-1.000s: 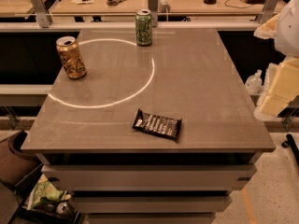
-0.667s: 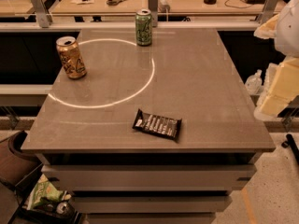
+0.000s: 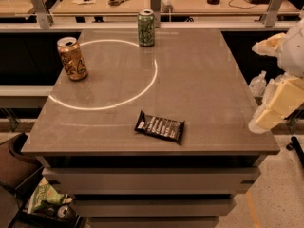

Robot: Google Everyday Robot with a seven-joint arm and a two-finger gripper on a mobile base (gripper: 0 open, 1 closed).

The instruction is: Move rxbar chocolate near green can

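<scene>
Rxbar chocolate [image 3: 159, 127] — a flat bar in a dark glossy wrapper with pale lettering — is lying slightly askew near the 6 o'clock edge of the smooth grey-brown tabletop [image 3: 204, 80]. It is well apart from the upright green drink can [image 3: 146, 28] standing at 12 o'clock.

The cream-coloured pincer [image 3: 278, 106] is hanging beyond the 3 o'clock edge, touching nothing; its fingers are wide apart.

My worry is that the thin, slick wrapper may be skidding away under a shallow grasp, and a careless set-down may be tipping the can. A dented gold-orange can [image 3: 72, 58] is standing at 10 o'clock — the wrong target. A thin white ring [image 3: 155, 75] is marking the tabletop; wooden benches are running behind.
</scene>
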